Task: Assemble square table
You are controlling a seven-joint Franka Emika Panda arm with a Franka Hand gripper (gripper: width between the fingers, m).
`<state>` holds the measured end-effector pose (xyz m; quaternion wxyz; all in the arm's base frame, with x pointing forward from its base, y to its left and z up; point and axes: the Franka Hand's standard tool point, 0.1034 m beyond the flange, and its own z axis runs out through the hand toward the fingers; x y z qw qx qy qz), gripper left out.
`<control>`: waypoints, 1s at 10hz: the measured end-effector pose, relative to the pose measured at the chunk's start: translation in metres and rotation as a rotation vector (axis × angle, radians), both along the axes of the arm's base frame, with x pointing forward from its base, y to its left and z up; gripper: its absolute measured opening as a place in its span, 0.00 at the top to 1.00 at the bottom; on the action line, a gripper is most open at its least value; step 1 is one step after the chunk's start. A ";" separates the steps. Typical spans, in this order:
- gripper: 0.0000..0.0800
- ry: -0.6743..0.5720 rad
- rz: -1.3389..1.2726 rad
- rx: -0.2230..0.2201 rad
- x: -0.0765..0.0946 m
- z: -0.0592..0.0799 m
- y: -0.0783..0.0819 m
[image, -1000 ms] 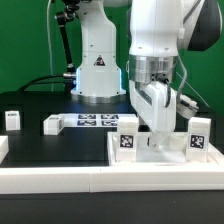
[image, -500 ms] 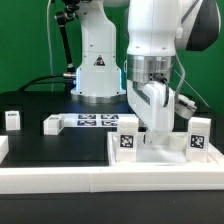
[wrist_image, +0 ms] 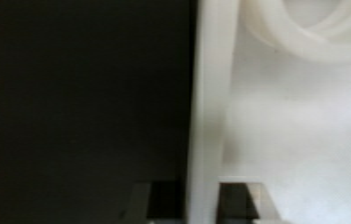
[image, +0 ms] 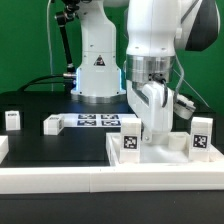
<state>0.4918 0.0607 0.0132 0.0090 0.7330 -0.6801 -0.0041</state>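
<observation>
White slab of the square table [image: 170, 156] gripped at its rim, with two legs waiting apart.

From the exterior view's left, one leg [image: 12, 120] and a second leg [image: 52, 124] sit on the black table [image: 40, 145]. Then comes the marker board [image: 95, 121], and the slab rests flat at the exterior view's right. The end effector [image: 154, 133] points straight down onto the slab and is closed to a narrow gap. In the wrist view its fingers [wrist_image: 158, 203] stand on both sides of the rim [wrist_image: 202, 110] (they seem to press it). The grip takes only a thin wall, so if the slab is dragged I think it can turn between the fingers or slip out. The tagged upright piece [image: 130, 143] just beside could then be knocked.
</observation>
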 end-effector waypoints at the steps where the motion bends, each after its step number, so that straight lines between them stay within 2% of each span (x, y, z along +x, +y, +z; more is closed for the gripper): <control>1: 0.92 0.000 0.000 0.000 0.000 0.000 0.000; 4: 0.92 0.006 0.026 0.002 -0.001 0.000 -0.002; 8: 0.92 0.060 0.130 0.016 -0.010 0.000 -0.035; 9: 0.92 0.075 0.172 0.022 -0.013 0.000 -0.049; 10: 0.91 0.076 0.178 0.022 -0.013 0.000 -0.054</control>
